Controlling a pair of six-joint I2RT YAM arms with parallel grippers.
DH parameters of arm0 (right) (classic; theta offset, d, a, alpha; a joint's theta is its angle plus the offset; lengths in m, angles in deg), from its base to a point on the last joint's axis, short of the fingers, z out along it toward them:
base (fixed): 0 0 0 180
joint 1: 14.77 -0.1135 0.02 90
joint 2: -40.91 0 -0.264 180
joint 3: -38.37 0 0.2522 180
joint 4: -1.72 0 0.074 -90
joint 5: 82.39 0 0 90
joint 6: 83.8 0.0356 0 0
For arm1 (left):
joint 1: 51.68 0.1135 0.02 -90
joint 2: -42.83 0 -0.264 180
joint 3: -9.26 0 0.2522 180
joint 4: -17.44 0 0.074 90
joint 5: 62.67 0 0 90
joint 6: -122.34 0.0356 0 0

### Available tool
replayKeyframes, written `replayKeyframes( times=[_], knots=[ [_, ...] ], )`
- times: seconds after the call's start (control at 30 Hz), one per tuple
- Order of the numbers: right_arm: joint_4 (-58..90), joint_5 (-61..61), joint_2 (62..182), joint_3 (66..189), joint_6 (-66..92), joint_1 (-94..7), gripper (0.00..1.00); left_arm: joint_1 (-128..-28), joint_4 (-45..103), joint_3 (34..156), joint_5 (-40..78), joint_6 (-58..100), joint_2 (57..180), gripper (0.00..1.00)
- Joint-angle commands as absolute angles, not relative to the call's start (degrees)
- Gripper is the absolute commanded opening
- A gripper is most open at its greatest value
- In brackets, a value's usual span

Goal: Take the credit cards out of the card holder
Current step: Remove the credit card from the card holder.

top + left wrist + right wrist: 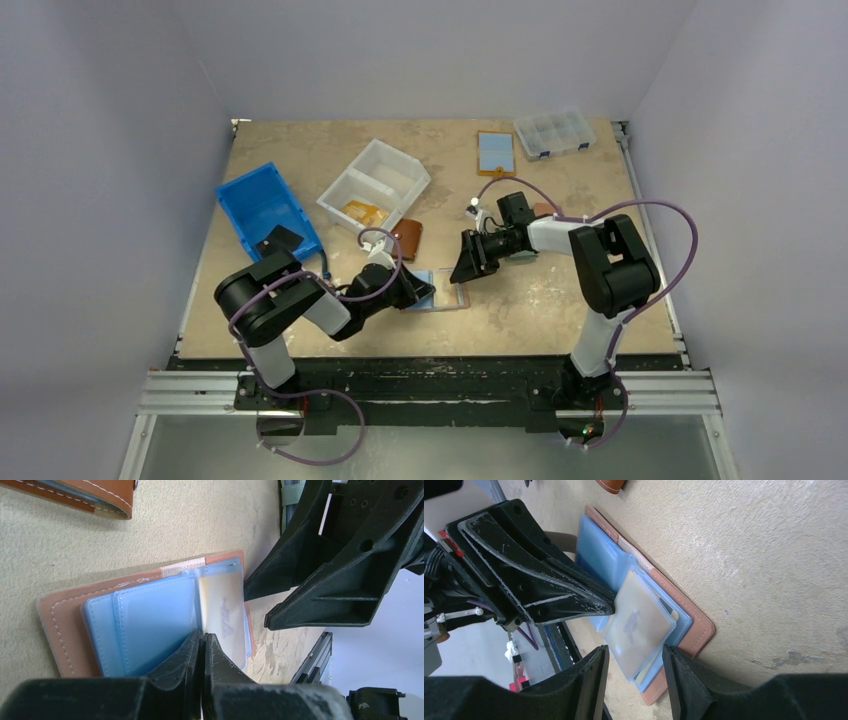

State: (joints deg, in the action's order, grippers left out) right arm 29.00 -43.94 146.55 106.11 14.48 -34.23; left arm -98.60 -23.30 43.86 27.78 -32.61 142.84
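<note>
Gaping right jaws straddle card holder (702,625); left jaws clenched against its credit cards (150,625)

1. In the top view, the black left gripper (425,290) covers the left half of the open tan leather card holder (452,296).
2. The thin light-blue plastic sleeves (150,625) overlap inside the holder, so their number cannot be told.
3. The left gripper's pressed-together fingers (185,655) hide the holder's near edge. Whether they pinch anything cannot be told.
4. The grey print on the pale sleeved card (223,615) in the holder's right half is blurred.
5. Beyond the holder, a brown stitched leather wallet (100,497) is cut off by the picture's edge.
6. The left gripper hides the holder's near corner.
</note>
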Motion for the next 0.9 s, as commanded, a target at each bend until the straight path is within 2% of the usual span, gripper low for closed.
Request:
replayKeyframes(
  times=[0.0,0.47,0.53,0.87],
  knots=[
    [27.8,-40.3,146.6,105.8,15.5,-34.3,0.54,-98.6,-23.6,44.0,24.0,-31.2,145.2,0.0],
    [27.3,-36.7,145.6,105.6,16.6,-34.3,0.61,-98.6,-24.0,45.7,21.8,-31.2,147.8,0.0],
    [27.0,-39.4,145.8,105.6,17.1,-34.3,0.58,-98.6,-24.1,46.0,21.2,-31.0,148.1,0.0],
    [26.4,-49.7,144.6,106.1,16.2,-34.4,0.3,-98.5,-24.3,46.0,20.8,-31.3,148.2,0.0]
  ],
)
